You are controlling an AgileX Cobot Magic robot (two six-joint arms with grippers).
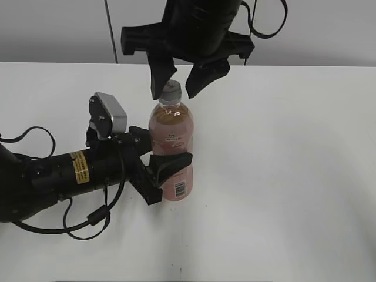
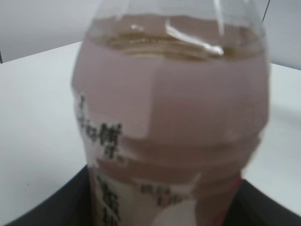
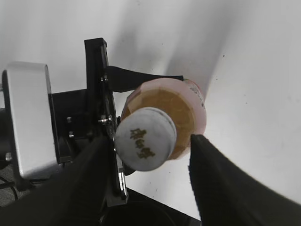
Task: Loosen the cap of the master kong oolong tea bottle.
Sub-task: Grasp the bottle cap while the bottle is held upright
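The master kong oolong tea bottle point(image 1: 172, 141) stands upright on the white table, amber tea inside, pink label with a barcode. It fills the left wrist view point(image 2: 174, 117). My left gripper point(image 1: 157, 161) is shut on the bottle's lower body from the left. The white cap point(image 1: 171, 92) sits on the bottle's neck; in the right wrist view point(image 3: 146, 138) it shows a dark mark on top. My right gripper point(image 1: 176, 87) hangs over the cap, open, one finger on each side of it point(image 3: 148, 148), with a gap on the right side.
The white table point(image 1: 282, 176) extends around the bottle, with a grey wall behind. The left arm's body and cables point(image 1: 53, 176) lie across the table at front left.
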